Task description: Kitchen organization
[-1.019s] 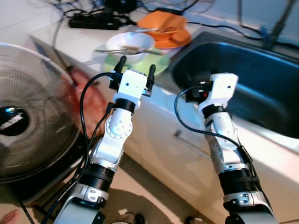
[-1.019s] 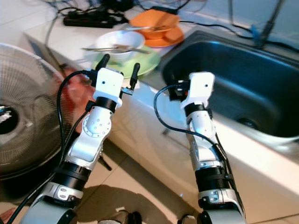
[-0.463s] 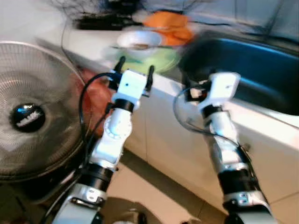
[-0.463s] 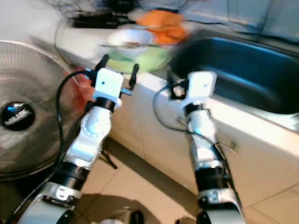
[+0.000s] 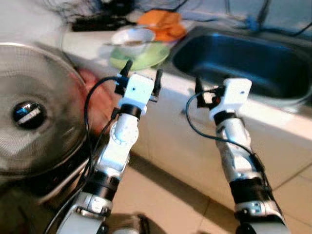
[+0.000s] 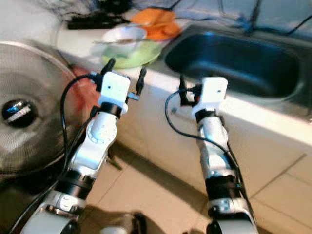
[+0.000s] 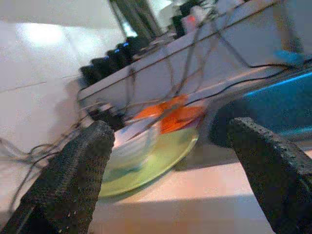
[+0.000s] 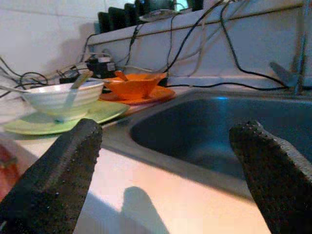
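Observation:
A white bowl [image 5: 132, 38] holding a spoon sits on a green plate [image 5: 146, 56] on the white counter [image 5: 175, 87]. Behind it an orange bowl [image 5: 161, 22] rests on an orange plate. The dark sink [image 5: 234, 61] lies to the right. My left gripper [image 5: 143, 69] is raised in front of the counter edge, open and empty, facing the green plate [image 7: 151, 165] and white bowl [image 7: 134, 146]. My right gripper [image 8: 168, 129] is open and empty too, held before the sink [image 8: 209, 131], with the orange bowl [image 8: 134, 83] to one side.
A big standing fan [image 5: 29, 112] stands close on the left, with a red bag [image 5: 97, 97] between it and the cabinet. A black power strip [image 5: 95, 22] and several cables lie at the back of the counter. Tiled floor [image 5: 165, 204] spreads below.
The whole picture has shifted: the camera has moved and more floor and cabinet front show now. Both arms keep the same raised pose with fingers apart.

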You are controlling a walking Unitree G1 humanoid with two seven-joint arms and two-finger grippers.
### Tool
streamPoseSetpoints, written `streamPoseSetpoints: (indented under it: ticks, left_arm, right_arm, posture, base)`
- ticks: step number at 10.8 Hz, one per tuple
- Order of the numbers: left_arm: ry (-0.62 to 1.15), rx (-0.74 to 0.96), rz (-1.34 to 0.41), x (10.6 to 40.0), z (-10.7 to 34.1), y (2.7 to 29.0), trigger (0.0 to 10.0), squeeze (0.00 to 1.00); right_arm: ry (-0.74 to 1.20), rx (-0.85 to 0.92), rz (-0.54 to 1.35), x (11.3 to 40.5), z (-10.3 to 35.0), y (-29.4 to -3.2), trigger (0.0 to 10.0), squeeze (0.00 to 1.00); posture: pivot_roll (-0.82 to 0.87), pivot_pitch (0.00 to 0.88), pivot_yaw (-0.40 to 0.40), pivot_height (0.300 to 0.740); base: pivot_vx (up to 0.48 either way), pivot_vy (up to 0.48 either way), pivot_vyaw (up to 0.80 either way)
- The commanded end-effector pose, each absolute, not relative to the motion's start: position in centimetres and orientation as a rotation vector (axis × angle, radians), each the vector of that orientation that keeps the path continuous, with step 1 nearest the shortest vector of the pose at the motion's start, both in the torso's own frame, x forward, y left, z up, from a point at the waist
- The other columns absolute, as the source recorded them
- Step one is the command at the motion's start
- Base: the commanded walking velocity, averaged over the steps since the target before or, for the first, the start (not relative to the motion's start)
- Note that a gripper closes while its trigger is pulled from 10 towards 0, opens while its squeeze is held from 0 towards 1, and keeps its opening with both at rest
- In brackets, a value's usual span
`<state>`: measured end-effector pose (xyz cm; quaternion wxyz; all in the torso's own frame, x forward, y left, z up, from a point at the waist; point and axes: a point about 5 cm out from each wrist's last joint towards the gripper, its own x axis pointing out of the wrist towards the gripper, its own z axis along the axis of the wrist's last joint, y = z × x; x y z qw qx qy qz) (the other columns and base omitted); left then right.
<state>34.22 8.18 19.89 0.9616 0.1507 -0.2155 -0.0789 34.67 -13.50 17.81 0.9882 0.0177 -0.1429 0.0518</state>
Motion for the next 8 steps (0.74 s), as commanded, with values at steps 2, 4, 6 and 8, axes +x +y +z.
streamPoseSetpoints:
  ticks: [2, 4, 6, 8]
  left_arm:
    - [-0.439, 0.313, -0.143, 34.41, 20.20, 8.59, 10.0, 0.00]
    - [-0.439, 0.315, -0.139, 34.42, 20.23, 8.64, 10.0, 0.00]
    - [-0.440, 0.312, -0.135, 34.40, 20.25, 8.69, 10.0, 0.00]
    - [-0.441, 0.313, -0.135, 34.38, 20.27, 8.69, 10.0, 0.00]
  right_arm:
    - [-0.290, 0.041, 0.101, 34.83, 18.14, -13.45, 10.0, 0.00]
    - [-0.290, 0.042, 0.102, 34.84, 18.16, -13.43, 10.0, 0.00]
    - [-0.290, 0.044, 0.103, 34.82, 18.15, -13.38, 10.0, 0.00]
    - [-0.291, 0.048, 0.103, 34.79, 18.13, -13.38, 10.0, 0.00]
  posture:
    - [0.00, 0.105, 0.068, 0.740]
    - [0.00, 0.104, 0.069, 0.740]
    - [0.00, 0.103, 0.070, 0.740]
    - [0.00, 0.103, 0.070, 0.740]
  base:
    - [0.000, 0.000, 0.00]
    - [0.000, 0.000, 0.00]
    - [0.249, 0.000, 0.00]
    - [0.272, 0.000, 0.00]
